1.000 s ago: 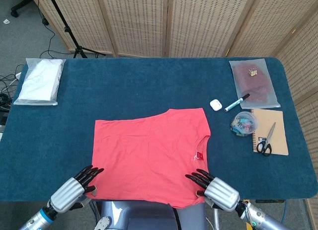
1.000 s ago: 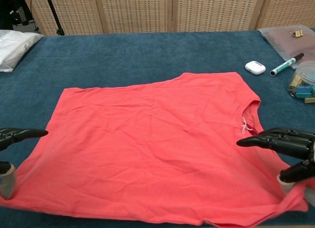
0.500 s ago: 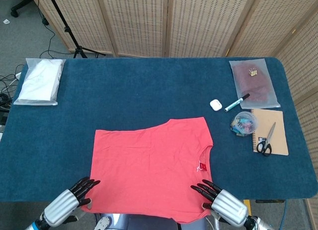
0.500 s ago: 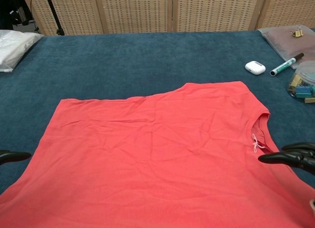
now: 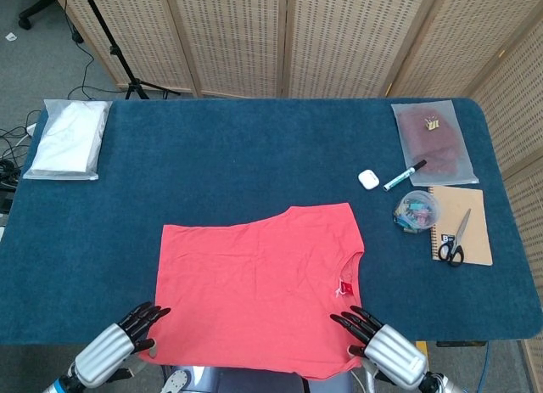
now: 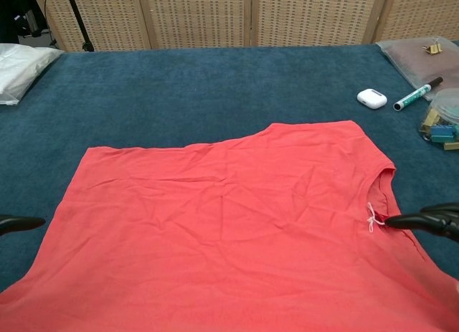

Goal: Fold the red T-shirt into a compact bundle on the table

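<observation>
The red T-shirt (image 5: 259, 287) lies flat at the 6 o'clock edge of the desk (image 5: 212, 164); its near hem is cut off. Left hand (image 5: 114, 346) and right hand (image 5: 382, 349) grip its corners; the thumbs are visible.

Bright, even light; sharp, shadowless views

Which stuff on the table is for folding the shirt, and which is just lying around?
For the job:
red T-shirt
left hand
right hand

Just lying about:
white bag
earbud case
marker
clip tub
scissors
notebook
</observation>
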Motion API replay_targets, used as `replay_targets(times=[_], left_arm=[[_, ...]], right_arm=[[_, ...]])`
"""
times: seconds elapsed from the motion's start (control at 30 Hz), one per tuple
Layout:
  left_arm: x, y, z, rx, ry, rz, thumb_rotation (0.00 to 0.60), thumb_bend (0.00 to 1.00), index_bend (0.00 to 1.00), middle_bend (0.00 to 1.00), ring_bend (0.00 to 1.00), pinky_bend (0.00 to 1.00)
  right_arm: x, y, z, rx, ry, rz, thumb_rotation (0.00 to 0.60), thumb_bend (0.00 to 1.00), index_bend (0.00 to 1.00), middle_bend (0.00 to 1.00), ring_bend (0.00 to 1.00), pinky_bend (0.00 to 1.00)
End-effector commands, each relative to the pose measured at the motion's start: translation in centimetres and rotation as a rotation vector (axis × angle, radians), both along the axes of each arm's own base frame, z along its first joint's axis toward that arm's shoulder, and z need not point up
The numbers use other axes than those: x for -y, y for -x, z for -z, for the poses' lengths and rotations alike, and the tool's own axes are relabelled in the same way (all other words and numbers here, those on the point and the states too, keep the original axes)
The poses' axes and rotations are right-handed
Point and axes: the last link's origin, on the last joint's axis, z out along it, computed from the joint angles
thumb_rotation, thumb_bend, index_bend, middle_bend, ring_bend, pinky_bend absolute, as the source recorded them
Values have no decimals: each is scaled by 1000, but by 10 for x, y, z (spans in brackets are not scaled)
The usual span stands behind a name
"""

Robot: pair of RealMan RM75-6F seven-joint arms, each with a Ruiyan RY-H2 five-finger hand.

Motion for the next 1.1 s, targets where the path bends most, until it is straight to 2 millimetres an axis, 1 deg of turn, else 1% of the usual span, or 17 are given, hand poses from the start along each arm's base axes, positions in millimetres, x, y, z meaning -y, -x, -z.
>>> replay_targets(times=[0.03,0.1,0.17,0.2,0.27,0.37,0.4,0.43,0.47,0.53,0.57,0.73,0.9,1.1], left_arm=[[-25,-7,2,18,-48,-19,600,544,746,0,0,0],[-41,-12,1,23,-81,-42,600,544,745,0,0,0],[-55,-15,0,9,-115,-73,600,545,746,0,0,0],[-65,-18,-1,-6,-142,-93,600,545,746,0,0,0],[-79,-26,-3,-30,-172,-128,600,545,746,0,0,0],[-106,-41,-5,-61,-212,-201,600,544,747,0,0,0],[-113,-45,-5,-69,-222,-216,600,544,748,0,0,0],[-117,-47,-5,-74,-225,-224,600,544,748,0,0,0],[-126,-51,-5,-81,-232,-241,600,544,748,0,0,0],[-135,-54,-3,-95,-232,-259,600,544,748,0,0,0],[-143,-56,-1,-107,-235,-273,600,543,748,0,0,0],[-164,-61,6,-136,-235,-316,600,544,748,0,0,0],[-180,-63,14,-161,-240,-346,600,544,748,0,0,0],[-199,-59,25,-181,-245,-397,600,544,748,0,0,0]], right_arm=[[30,2,4,1,55,78,600,698,650,8,0,0],[49,3,4,8,86,121,600,695,651,8,0,0],[63,4,4,11,107,157,600,694,652,8,0,0],[75,5,3,17,119,184,600,696,652,8,0,0],[94,6,4,13,131,224,600,700,652,8,0,0],[135,10,6,1,150,317,600,694,653,8,0,0],[145,10,7,-6,157,335,600,692,653,8,0,0],[149,10,7,-9,158,343,600,695,653,8,0,0],[160,10,8,-11,167,364,600,695,653,8,0,0],[171,9,10,-17,172,384,600,701,653,8,0,0],[181,8,12,-22,178,396,600,699,653,8,0,0],[204,2,19,-44,186,416,600,697,653,8,0,0],[221,-5,25,-48,196,424,600,701,654,8,0,0],[240,-9,32,-74,204,443,600,705,654,8,0,0]])
